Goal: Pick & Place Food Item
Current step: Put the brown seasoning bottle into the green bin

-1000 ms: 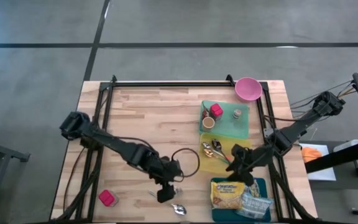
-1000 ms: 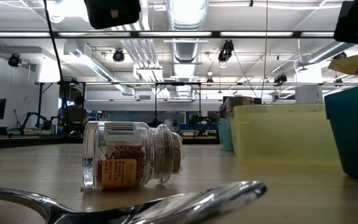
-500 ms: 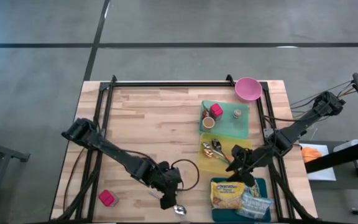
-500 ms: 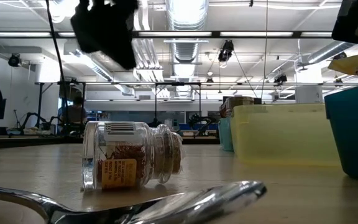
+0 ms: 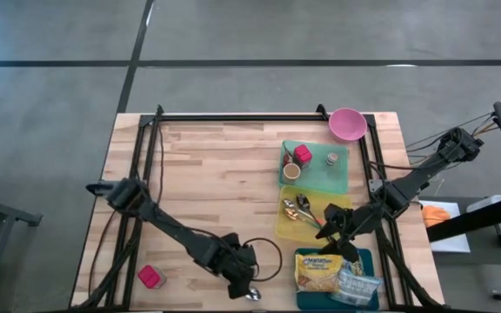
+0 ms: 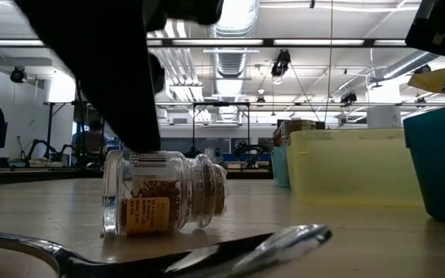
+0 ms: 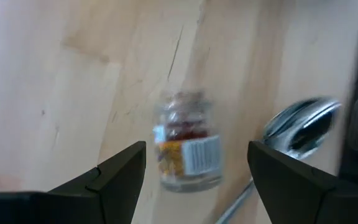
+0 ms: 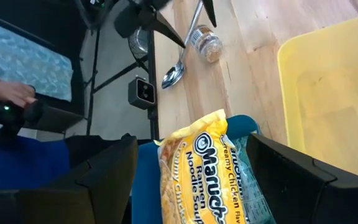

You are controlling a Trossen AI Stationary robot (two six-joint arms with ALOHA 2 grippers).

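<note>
The left gripper (image 5: 240, 283) hangs low over the near edge of the wooden table (image 5: 216, 174), its 2 fingers (image 7: 114, 177) spread apart with nothing between them, framing a small glass spice jar (image 7: 185, 149) that lies on its side on the wood just ahead. In the low view the jar (image 6: 163, 193) shows reddish contents, an orange label and a barcode sticker, and the dark bulk of the left arm fills the space directly above it without visibly touching it. A metal spoon (image 6: 207, 251) lies on the table just beside the jar, nearer the table edge. The right gripper (image 5: 342, 228) hovers over the near right part of the table, its fingers (image 8: 107, 171) also parted and empty, above a teal bin (image 5: 368, 257) holding a yellow packet of Maruchan ramen noodles (image 8: 201, 168). Next to that bin sits a yellow bin (image 5: 285, 228) with 3 spoons in it, and farther back a green tray (image 5: 342, 178) carrying small containers. A pink bowl (image 5: 347, 123) stands at the far right corner, and a small pink object (image 5: 150, 277) lies near the left front edge.
</note>
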